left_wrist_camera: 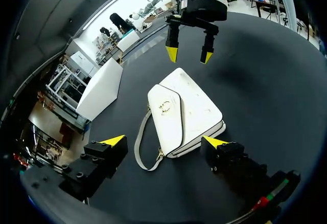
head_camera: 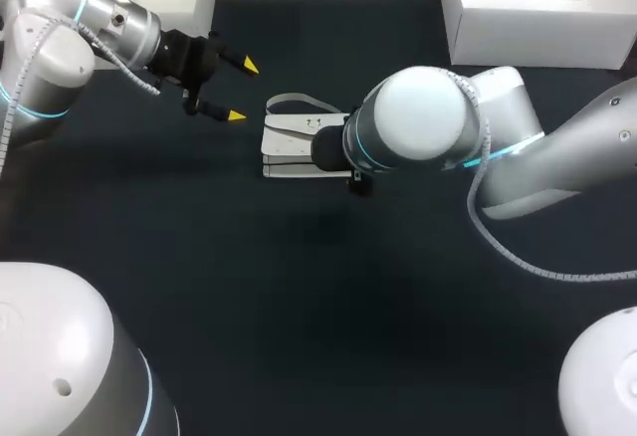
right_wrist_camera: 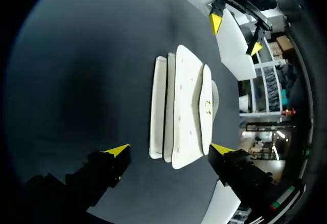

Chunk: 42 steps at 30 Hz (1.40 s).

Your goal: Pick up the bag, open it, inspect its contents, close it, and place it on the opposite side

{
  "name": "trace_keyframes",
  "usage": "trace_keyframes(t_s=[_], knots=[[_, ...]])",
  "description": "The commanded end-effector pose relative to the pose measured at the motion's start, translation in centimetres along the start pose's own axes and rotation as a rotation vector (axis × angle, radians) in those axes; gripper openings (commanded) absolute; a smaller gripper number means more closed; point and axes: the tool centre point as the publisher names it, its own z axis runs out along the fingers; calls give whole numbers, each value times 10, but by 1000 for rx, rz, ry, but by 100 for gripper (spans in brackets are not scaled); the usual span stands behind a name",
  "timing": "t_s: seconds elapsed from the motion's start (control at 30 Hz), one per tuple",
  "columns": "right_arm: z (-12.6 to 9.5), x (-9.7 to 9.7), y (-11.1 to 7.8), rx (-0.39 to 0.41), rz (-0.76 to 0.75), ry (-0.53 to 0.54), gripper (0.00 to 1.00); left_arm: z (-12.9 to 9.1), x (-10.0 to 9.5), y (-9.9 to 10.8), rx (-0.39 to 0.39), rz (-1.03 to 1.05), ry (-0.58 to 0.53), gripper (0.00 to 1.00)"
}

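White flap handbag flat on dark tabletop, long axis left-right, strap rearward | left end effector, right end effector spread wide, empty

I see the white handbag lying flat on the dark table, face up with its flap shut. A small gold-toned clasp sits at the flap's middle. In the right wrist view its stepped side panels show as layered edges. The pale grey strap lies slack in a loop on the table along the flap side. The bag rests under and just ahead of my right gripper, lengthwise between its spread fingers and touching neither. It also lies just ahead of my left gripper, whose fingers stand wide apart and clear of it.
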Motion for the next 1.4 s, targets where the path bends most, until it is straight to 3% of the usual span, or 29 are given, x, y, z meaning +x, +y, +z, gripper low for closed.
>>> trace_keyframes(t_s=[0.03, 0.23, 0.27, 0.33, 0.37, 0.63, 0.9, 1.13, 1.23, 1.4], knots=[[13, 2, 5, -2, 25, -158, 100, 10, 1, 2, 12, 9, -18, 100], [18, -4, 4, -1, 28, -193, 100, 19, 0, 2, 17, 9, -3, 100], [19, -4, 3, -1, 27, -203, 84, 21, 0, 2, 14, 9, -2, 100], [20, -5, 2, -2, 32, -207, 64, 22, 0, 1, 16, 9, 3, 100], [21, -6, 1, -2, 32, -208, 48, 23, 0, 1, 16, 10, 4, 100], [33, -8, -4, 16, 33, -208, 37, 24, 3, -4, 24, 35, 15, 100], [40, -12, -1, 9, 35, -207, 33, 24, 5, -4, 17, 34, 24, 100], [43, -13, 1, 7, 34, -204, 12, 23, 7, -3, 18, 32, 28, 100], [44, -13, 0, 9, 35, -201, 10, 23, 8, -3, 19, 34, 29, 100], [43, -13, -4, 14, 47, -205, 19, 22, 9, -4, 20, 40, 31, 100]])
